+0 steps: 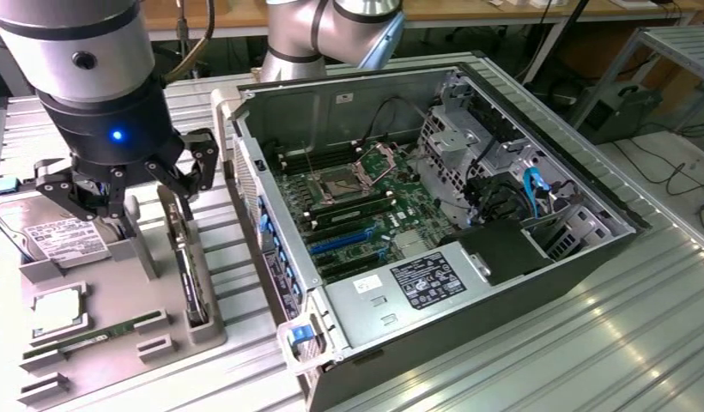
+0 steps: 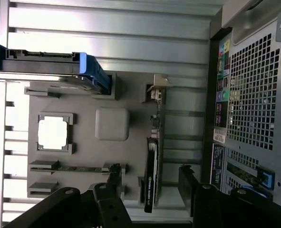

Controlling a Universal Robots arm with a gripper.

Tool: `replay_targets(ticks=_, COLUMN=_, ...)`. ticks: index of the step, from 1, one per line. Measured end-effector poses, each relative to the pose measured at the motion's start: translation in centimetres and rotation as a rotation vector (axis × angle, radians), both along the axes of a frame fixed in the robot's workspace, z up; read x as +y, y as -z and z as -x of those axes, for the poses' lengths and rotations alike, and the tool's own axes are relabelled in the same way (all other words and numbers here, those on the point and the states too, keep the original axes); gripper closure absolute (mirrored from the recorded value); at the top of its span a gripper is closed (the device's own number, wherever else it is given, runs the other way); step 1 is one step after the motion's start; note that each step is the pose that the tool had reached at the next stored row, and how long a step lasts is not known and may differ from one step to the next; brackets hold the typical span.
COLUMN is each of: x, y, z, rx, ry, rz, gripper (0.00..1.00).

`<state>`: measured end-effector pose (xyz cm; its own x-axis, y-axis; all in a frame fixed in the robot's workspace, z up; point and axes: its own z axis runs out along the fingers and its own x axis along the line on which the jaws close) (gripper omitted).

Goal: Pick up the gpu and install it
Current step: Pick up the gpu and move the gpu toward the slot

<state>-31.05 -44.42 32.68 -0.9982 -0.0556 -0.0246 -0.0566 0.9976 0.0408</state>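
Note:
The gpu (image 1: 190,268) stands on its long edge in a slot of the grey parts tray (image 1: 157,309), at the side nearest the computer case. In the wrist view the gpu (image 2: 151,178) is a thin dark card, with its silver bracket (image 2: 157,88) at the far end. My gripper (image 1: 140,193) hangs open above the tray, over the card's middle and clear of it. In the wrist view my gripper (image 2: 150,183) has one black finger (image 2: 112,183) on each side of the card's line, with nothing held.
The open computer case (image 1: 581,257) lies at the exterior view's right, its motherboard (image 1: 364,206) and blue card slots (image 1: 338,245) exposed. The tray also holds a hard drive (image 1: 49,233), a CPU (image 1: 57,309) and a RAM stick (image 1: 88,337). The table (image 1: 581,343) is ribbed metal.

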Motion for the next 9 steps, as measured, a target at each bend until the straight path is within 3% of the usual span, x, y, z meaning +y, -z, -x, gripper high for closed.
replay_targets(ticks=9, x=-0.29, y=1.61, z=-0.1, rx=0.0028, ry=0.0, rz=0.0001, gripper=0.4)
